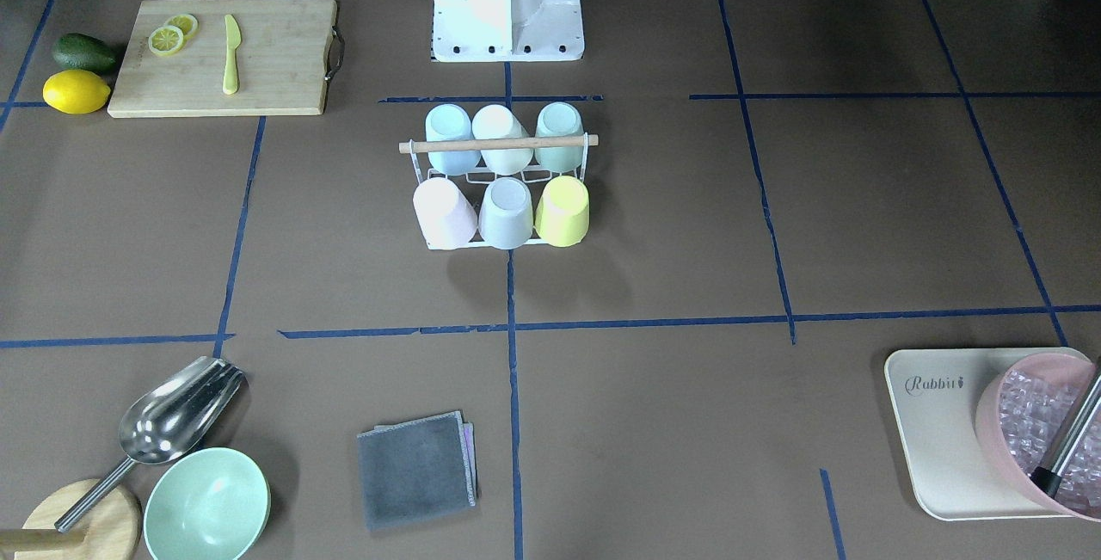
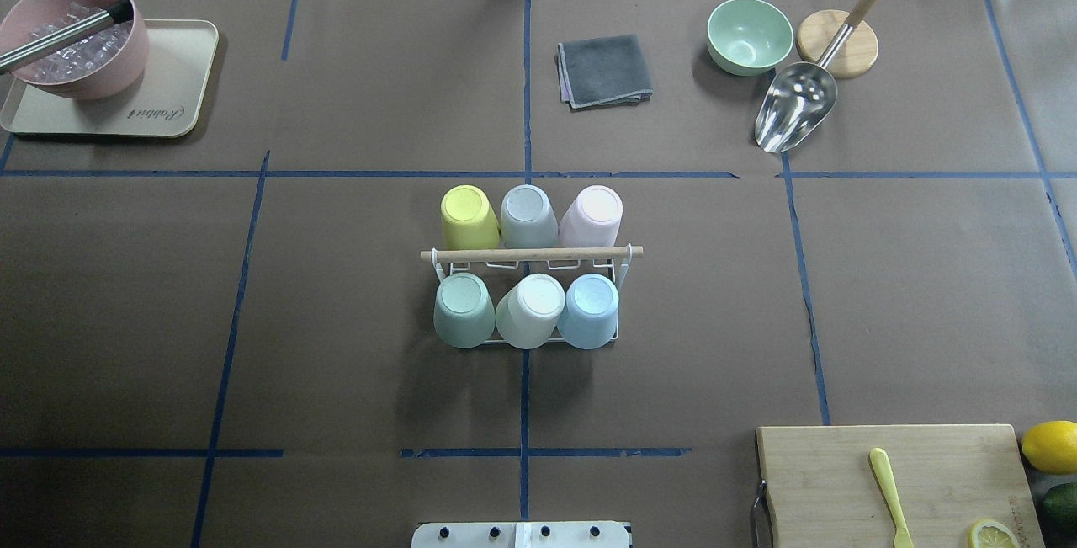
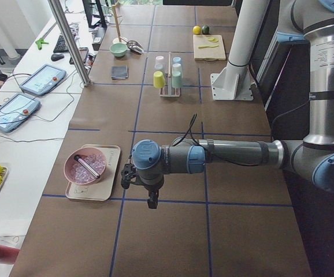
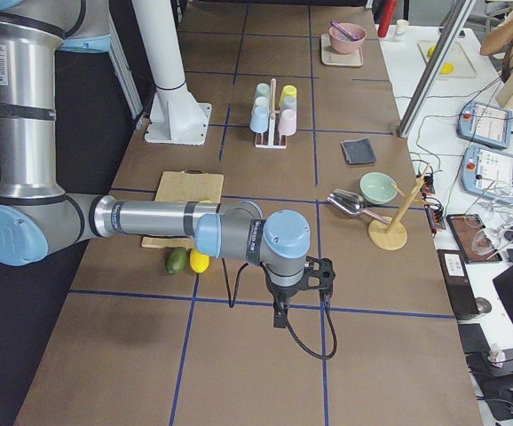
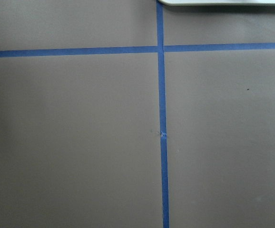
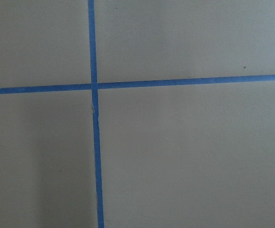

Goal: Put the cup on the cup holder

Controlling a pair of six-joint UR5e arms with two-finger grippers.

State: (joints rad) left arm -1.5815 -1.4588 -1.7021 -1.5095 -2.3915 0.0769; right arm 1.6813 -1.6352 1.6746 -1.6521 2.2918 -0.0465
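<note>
The cup holder (image 2: 530, 253), a white wire rack with a wooden rod handle, stands at the table's middle; it also shows in the front view (image 1: 499, 144). Several cups sit upside down on its prongs in two rows: yellow (image 2: 468, 216), grey (image 2: 528, 215) and pink (image 2: 591, 215) on the far row, green (image 2: 463, 308), cream (image 2: 530, 310) and blue (image 2: 589, 310) on the near row. My left gripper (image 3: 151, 199) hangs near the ice tray, far from the rack. My right gripper (image 4: 283, 315) hangs beyond the cutting board. I cannot tell whether either is open or shut. Both wrist views show only brown paper and blue tape, save for a white edge at the top of the left one.
A tray (image 2: 168, 110) with a pink bowl of ice (image 2: 76, 47) stands far left. A grey cloth (image 2: 604, 70), green bowl (image 2: 749, 34), metal scoop (image 2: 795, 114) and wooden stand (image 2: 837, 43) are far right. A cutting board (image 2: 892, 481), lemon (image 2: 1052, 445) and avocado (image 2: 1062, 502) lie near right.
</note>
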